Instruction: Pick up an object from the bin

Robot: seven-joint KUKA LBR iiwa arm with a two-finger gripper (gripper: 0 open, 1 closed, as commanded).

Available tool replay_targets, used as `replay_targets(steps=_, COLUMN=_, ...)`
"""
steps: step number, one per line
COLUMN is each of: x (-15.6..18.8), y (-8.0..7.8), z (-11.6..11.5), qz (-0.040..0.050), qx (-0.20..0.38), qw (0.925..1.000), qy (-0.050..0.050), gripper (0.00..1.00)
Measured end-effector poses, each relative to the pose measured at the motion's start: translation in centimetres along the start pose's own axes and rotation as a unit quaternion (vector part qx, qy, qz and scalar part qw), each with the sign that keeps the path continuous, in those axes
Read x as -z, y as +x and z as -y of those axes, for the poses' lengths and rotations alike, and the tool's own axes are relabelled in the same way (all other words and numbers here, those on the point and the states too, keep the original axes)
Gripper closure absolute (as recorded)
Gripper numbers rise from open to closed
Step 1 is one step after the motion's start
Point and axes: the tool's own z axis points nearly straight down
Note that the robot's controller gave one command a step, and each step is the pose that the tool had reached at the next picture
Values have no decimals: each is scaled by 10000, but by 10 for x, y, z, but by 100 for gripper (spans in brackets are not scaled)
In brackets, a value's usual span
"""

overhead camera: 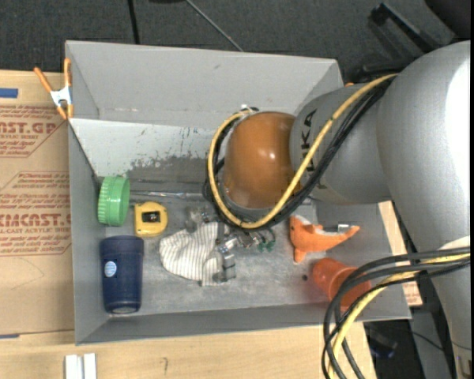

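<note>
**Hand [225,260] low at the edge of a crumpled white cloth, mid-bin**

Hand and cloth meet near the middle of the bin's floor. We see the hand pointing down at the right edge of the white cloth [186,253], which lies rumpled in a loose mound. We cannot tell whether the hand is spread or pressed together, nor whether any fold is caught in it.

We judge the cloth a tricky pick. It is limp, so only a thin fold might be pinched and slide free on lifting. It could also trail and drag its neighbours. The nearest neighbour is a yellow tape measure [150,219], just beside the cloth's upper left. A dark blue cup [122,275] lies on its side near the left wall, with a green ring [113,201] above it. To the right, apart from the cloth, lie an orange plastic piece [316,238] and an orange cone [332,279].

Above the hand, the arm's orange dome [257,160] and looping cables hide part of the floor.

The grey metal bin [197,77] has a scuffed, speckled floor. It rests on a pale wooden surface [221,350]. Beyond its far wall we see dark ground.
</note>
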Motion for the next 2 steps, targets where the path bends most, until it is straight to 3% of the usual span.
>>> replay_targets(steps=1, x=-32, y=-1, z=-4, qz=-21, qx=277, qw=9996, qy=-1, gripper=0)
replay_targets(steps=2, x=-10, y=8, z=-1, qz=-13, qx=796, qw=9968, qy=-4, gripper=0)
